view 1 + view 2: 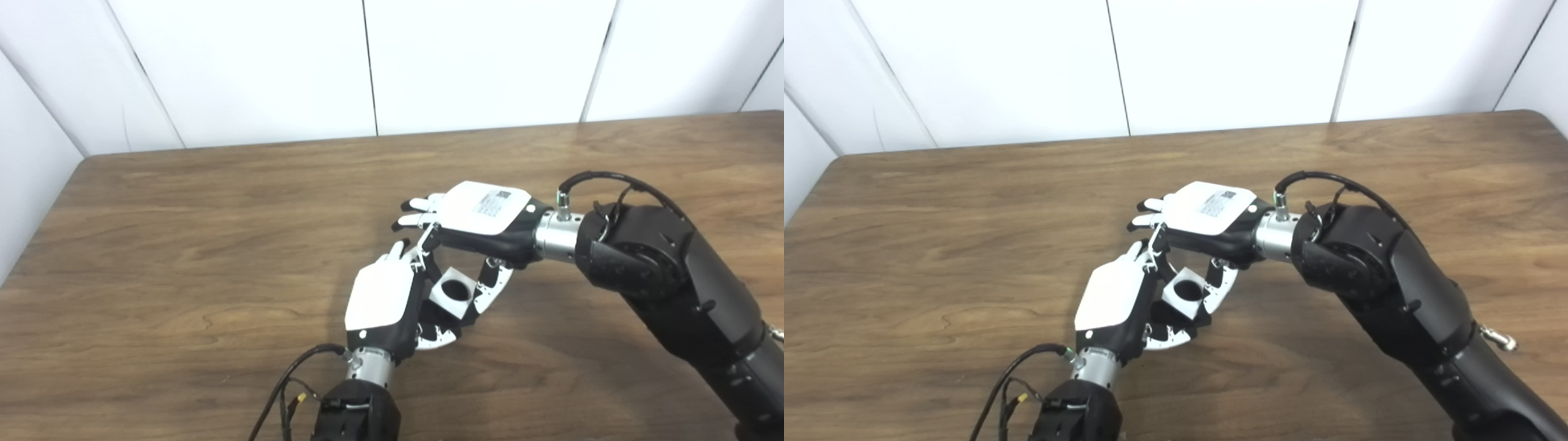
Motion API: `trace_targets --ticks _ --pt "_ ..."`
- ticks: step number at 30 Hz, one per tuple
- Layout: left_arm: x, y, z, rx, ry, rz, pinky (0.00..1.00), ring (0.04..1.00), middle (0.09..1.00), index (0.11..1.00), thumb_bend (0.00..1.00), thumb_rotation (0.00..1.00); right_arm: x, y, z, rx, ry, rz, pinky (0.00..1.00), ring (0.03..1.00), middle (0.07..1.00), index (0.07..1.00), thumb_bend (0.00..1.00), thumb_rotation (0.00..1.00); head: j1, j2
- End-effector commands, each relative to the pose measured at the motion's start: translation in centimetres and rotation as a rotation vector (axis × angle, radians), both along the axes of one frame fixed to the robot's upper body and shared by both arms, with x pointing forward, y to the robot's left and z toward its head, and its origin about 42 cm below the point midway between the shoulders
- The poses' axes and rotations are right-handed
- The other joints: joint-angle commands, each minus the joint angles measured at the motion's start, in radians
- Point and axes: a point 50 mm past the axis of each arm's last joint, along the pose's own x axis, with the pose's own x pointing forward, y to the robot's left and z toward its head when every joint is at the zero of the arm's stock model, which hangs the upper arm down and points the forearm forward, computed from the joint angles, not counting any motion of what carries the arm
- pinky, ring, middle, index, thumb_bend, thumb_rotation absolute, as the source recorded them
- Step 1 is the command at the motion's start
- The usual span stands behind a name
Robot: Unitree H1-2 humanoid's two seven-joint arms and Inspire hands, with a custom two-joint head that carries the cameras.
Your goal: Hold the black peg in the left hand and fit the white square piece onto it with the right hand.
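The white square piece [454, 292] has a dark round centre. It sits between my two hands, just above the table, and shows in the right eye view too [1186, 289]. My left hand [383, 300] is curled under and beside it. A dark shape that looks like the black peg [430, 320] sits in its grip and is mostly hidden. My right hand [484, 214] reaches in from the right and pinches the white piece between thumb [495, 288] and a finger. Its other fingers [416, 211] stick out to the left. I cannot tell whether the dark centre is the hole or the peg's end.
The brown wooden table [184, 245] stretches all around the hands. White wall panels [367, 61] stand behind its far edge. A black cable [288, 380] loops beside the left wrist, and another [606, 177] arches over the right wrist.
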Motion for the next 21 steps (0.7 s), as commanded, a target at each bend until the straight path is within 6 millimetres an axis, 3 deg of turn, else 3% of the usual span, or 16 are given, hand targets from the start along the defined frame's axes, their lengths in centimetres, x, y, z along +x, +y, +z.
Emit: trace_targets --ticks 1,21 --pt "-0.27 -1.65 0.96 -0.034 -0.030 -0.015 0.92 0.975 0.895 0.489 0.52 0.07 0.08 -0.09 0.91 -0.007 -0.047 0.018 0.95 1.000 0.941 0.601 0.88 0.25 0.001 0.001" --pt "-0.26 -1.86 0.78 -0.035 -0.025 -0.004 0.91 0.973 0.891 0.492 0.52 0.07 0.12 -0.41 0.97 -0.025 -0.042 0.006 0.95 1.000 0.949 0.612 0.93 0.24 0.003 0.003"
